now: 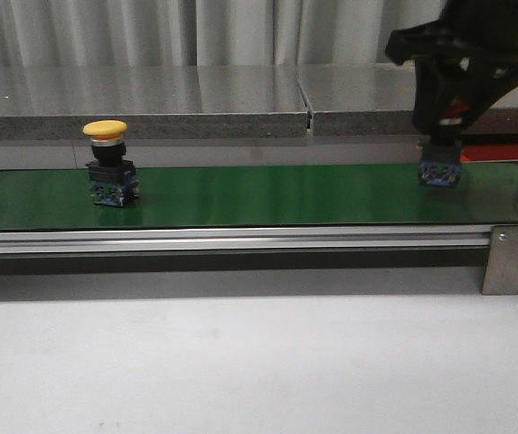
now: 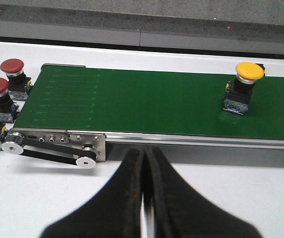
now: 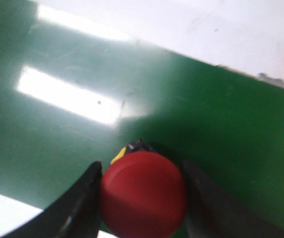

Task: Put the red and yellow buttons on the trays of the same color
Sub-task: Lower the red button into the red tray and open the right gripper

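Buttons: four red [image 2: 12,66], two yellow [image 2: 249,71].

A long green belt [image 2: 146,101] lies across the white worktop [image 2: 32,198]. One yellow button [image 2: 244,87] stands upright on the belt. Three red buttons [image 2: 3,91] stand on the worktop just beside the belt's end. The left end effector [image 2: 142,193] has its two black fingers pressed together.
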Robot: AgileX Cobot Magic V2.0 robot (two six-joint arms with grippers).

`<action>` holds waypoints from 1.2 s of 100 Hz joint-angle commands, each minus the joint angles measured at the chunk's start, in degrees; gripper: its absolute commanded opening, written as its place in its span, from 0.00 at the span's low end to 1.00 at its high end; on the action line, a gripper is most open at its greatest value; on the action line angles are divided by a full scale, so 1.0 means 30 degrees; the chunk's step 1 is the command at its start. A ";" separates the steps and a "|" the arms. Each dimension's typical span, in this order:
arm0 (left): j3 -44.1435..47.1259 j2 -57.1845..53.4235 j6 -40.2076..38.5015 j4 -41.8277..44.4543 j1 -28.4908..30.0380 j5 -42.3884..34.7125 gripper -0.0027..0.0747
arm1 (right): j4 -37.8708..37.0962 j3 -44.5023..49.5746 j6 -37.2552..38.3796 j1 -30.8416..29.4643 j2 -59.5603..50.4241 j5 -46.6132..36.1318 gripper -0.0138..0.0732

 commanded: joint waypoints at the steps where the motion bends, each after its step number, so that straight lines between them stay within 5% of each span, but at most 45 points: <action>1: -0.0533 0.0113 -0.0065 -0.0161 -0.0120 -0.1388 0.01 | -0.0289 -0.1788 -0.0202 -0.1115 -0.0796 0.0034 0.31; 44: -0.0533 0.0113 -0.0065 -0.0161 -0.0120 -0.1388 0.01 | -0.0272 -0.3716 -0.0202 -0.7056 0.0228 -0.1061 0.31; 120: -0.0533 0.0113 -0.0065 -0.0161 -0.0120 -0.1396 0.01 | -0.0329 -0.3772 -0.0202 -0.7940 0.5173 -0.4831 0.31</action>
